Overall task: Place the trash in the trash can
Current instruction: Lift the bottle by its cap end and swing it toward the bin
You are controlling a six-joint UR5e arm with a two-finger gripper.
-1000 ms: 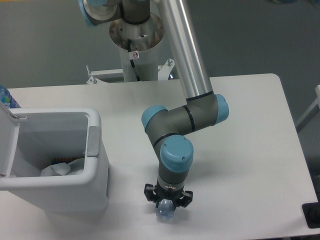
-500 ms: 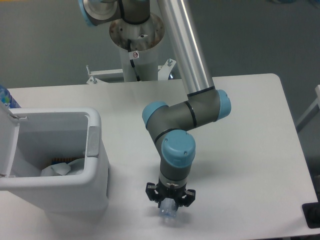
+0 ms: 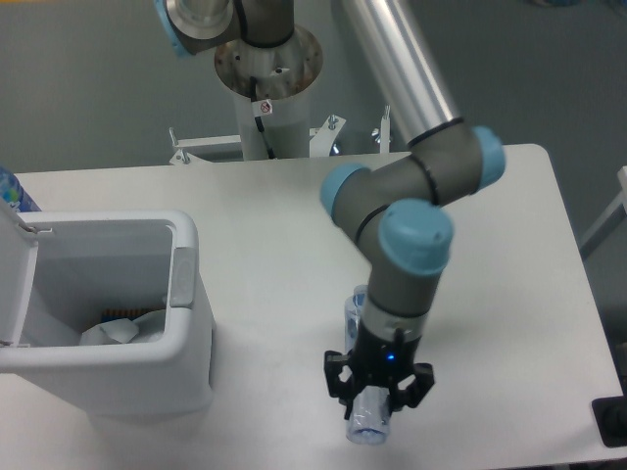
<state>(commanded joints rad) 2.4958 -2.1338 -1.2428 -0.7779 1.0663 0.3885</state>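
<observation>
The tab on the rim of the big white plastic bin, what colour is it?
Grey, a muted light grey tab against the white rectangular plastic bin, clearest in the fixed camera view.

Napkin [image 3: 116, 331] inside trash can [image 3: 186, 333]

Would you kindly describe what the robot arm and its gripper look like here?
The arm has a polished silver tube link, dark grey joint housings and light blue round end caps. Its gripper is small and black, with a tiny blue light on the wrist above it. No loose cables show.
</observation>
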